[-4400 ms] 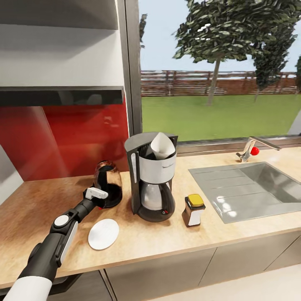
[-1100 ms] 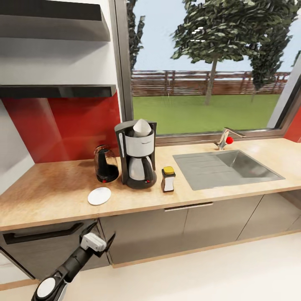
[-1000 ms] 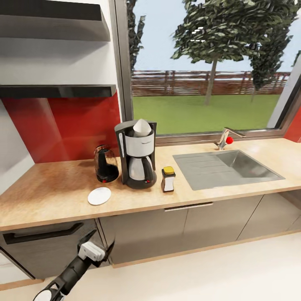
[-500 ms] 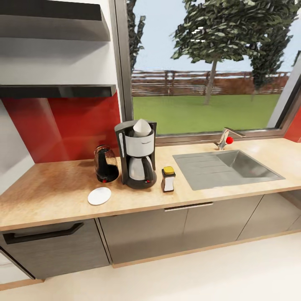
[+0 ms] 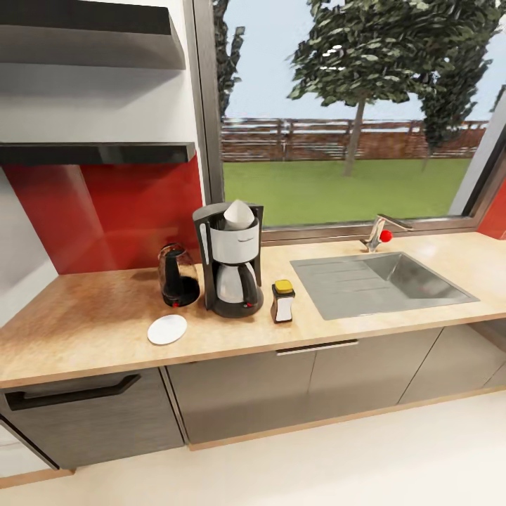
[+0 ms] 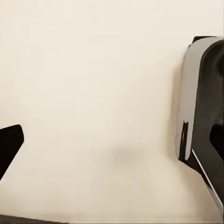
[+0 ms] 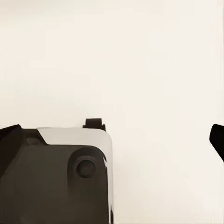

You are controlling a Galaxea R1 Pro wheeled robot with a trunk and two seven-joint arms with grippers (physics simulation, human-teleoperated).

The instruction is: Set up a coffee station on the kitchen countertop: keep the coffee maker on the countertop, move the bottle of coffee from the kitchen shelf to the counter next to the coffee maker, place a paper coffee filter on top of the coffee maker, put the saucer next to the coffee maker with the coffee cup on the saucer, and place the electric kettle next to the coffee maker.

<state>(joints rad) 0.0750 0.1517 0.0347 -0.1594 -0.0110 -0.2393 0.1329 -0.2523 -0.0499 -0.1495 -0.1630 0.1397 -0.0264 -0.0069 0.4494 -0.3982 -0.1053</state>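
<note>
Left gripper (image 6: 112,149) first: we're looking along it at pale floor (image 6: 93,70), one dark fingertip (image 6: 9,147) sits right out at the frame's margin, and we read the jaws as spread wide with nothing between them. Right gripper (image 7: 112,137) is the same story, a dark fingertip (image 7: 218,140) out at the margin, jaws apart and empty, aimed at the floor just beside a grey-and-black part of the robot's own body (image 7: 60,177). So both arms hang low, pointing down, well apart from the tabletop (image 5: 91,330). Up in the head view we see the station laid out in a row along the tabletop. Standing upright in the middle is the coffee maker (image 5: 232,263), front facing us, with the paper coffee filter (image 5: 239,213) seated in its top, a white cone with its tip pointing straight up. Just beside it, toward the red wall, the electric kettle (image 5: 177,277) stands upright, long axis vertical. In front of the kettle, nearer the tabletop's edge, the saucer (image 5: 167,329) lies flat, white and bare. On the coffee maker's other side the bottle of coffee (image 5: 282,301) stands upright, yellow lid on top, between the machine and the sink (image 5: 422,295). Behind the sink we see the tap (image 5: 379,232) with its red knob under the window.
</note>
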